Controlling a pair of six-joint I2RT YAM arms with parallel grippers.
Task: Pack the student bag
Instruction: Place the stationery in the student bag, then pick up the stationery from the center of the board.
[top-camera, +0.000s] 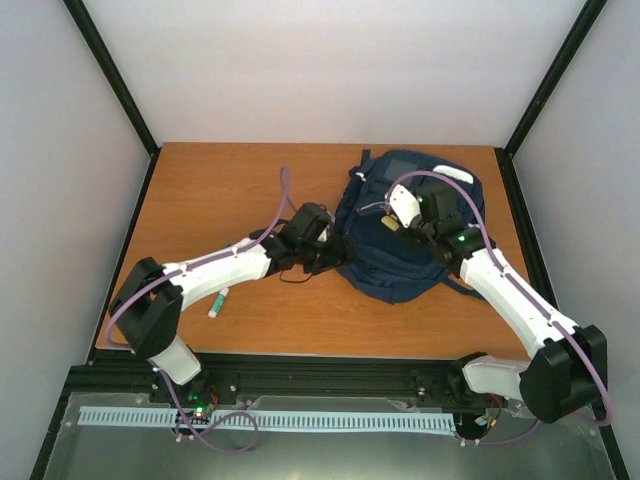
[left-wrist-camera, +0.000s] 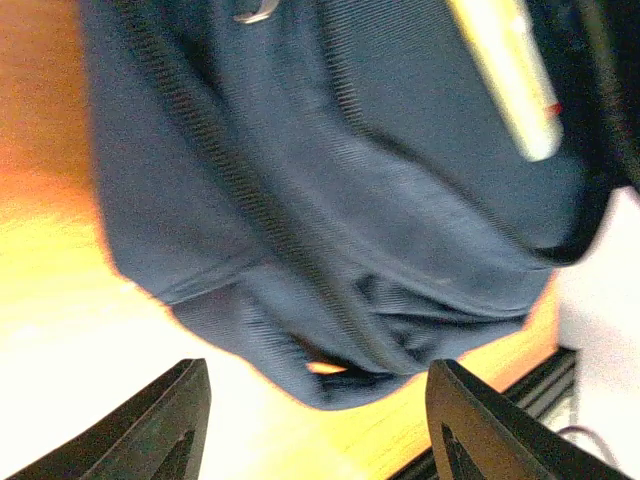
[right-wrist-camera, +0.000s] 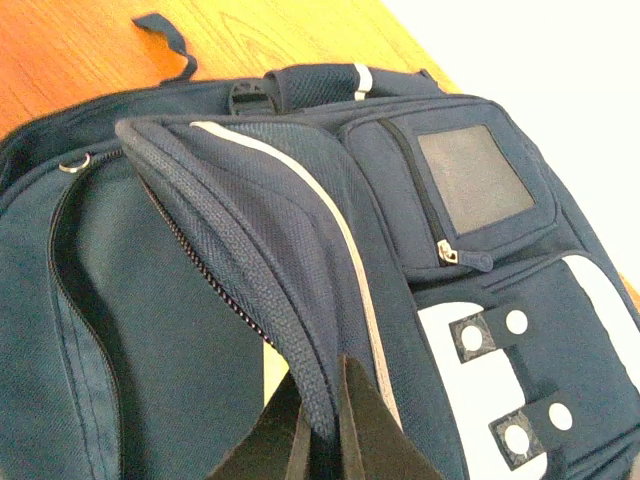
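Large navy blue fabric backpack (top-camera: 395, 268) with thin white stripes lies flat on the right half of the orange-brown wooden table (top-camera: 220, 190), toward the far edge.

Writing: I can read none. The small front pocket carries a rectangular window (right-wrist-camera: 475, 180) that shows as plain grey. Below it are white patches (right-wrist-camera: 470, 370) crossed by dark tabs with round pale rivets. A metal zip pull (right-wrist-camera: 450, 255) hangs at the window pocket's corner.

Contents: the main zip is parted and the flap is raised. Through the gap I see only a sliver of something pale yellow (right-wrist-camera: 275, 372); I cannot tell what it is. The left wrist view shows a pale yellow bar (left-wrist-camera: 510, 80) with a small red mark against the bag, too blurred to identify.

Right gripper (right-wrist-camera: 320, 385): fingers pinched together on the zippered edge of the flap, grasping the fabric between them.

Left gripper (left-wrist-camera: 320, 375): jaws spread wide with nothing between them, just beside the bag's left side, low over the table.

Hidden or cut off: most of the bag's interior is out of sight. From above, the right arm covers the bag's middle. The left wrist picture is smeared and glare-washed.

A small white marker with a green end (top-camera: 218, 303) lies on the near left of the table, well apart from the bag.
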